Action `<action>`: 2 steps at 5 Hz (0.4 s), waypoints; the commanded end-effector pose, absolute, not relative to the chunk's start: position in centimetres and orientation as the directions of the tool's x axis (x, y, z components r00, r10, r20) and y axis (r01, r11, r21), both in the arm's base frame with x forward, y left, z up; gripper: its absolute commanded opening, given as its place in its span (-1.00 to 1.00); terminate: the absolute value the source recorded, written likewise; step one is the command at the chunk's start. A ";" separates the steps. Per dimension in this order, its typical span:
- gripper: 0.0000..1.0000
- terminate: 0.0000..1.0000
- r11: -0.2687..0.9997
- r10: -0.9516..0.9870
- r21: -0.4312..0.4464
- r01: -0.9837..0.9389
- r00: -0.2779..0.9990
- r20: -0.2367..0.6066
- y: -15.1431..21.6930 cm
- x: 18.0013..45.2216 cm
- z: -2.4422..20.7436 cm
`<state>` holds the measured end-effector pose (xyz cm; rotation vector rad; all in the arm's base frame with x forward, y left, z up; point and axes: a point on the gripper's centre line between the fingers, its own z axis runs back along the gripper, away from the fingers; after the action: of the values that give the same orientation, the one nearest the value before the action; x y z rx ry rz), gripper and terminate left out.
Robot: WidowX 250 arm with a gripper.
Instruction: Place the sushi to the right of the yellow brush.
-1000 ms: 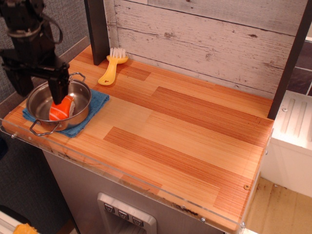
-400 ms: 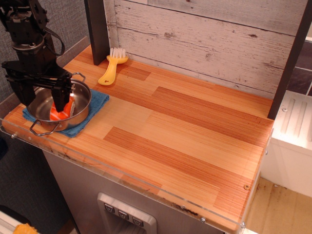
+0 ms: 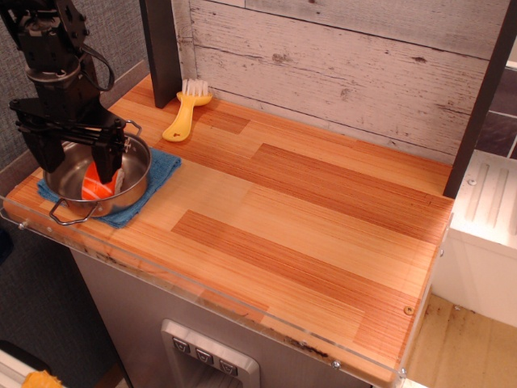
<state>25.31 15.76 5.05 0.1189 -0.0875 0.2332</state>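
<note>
— Where is the sushi (image 3: 100,184)?

— In the steel pot (image 3: 133,179) at the near left corner of the wooden counter (image 3: 307,218). It leans against the pot's inner wall, orange striped top toward the camera.

— And the gripper (image 3: 79,153)?

— Right over the pot. Its two black fingers (image 3: 111,155) hang down into the bowl, spread apart. The right one sits just beside the sushi, partly in front of it. Whether it touches the sushi, I cannot tell. Nothing is held between them; the hand is spread wide.

— What is under the pot?

— A blue cloth (image 3: 159,174), folded flat, its edge showing on the right and the near side.

— The yellow brush (image 3: 185,111)?

— Well apart from the pot, at the back of the counter, by the dark post (image 3: 164,50) and the whitewashed plank wall (image 3: 347,65). White bristles toward the wall, handle pointing forward and to the left.
</note>
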 end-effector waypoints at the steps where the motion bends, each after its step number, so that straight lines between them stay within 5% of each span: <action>1: 1.00 -1.00 0.967 0.206 0.124 -0.224 0.968 0.144 15.2 26.0 6.3; 2: 1.00 -1.00 0.967 0.208 0.123 -0.222 0.971 0.118 15.0 26.2 5.3</action>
<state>25.76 14.92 4.08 0.1213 -0.0644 0.2221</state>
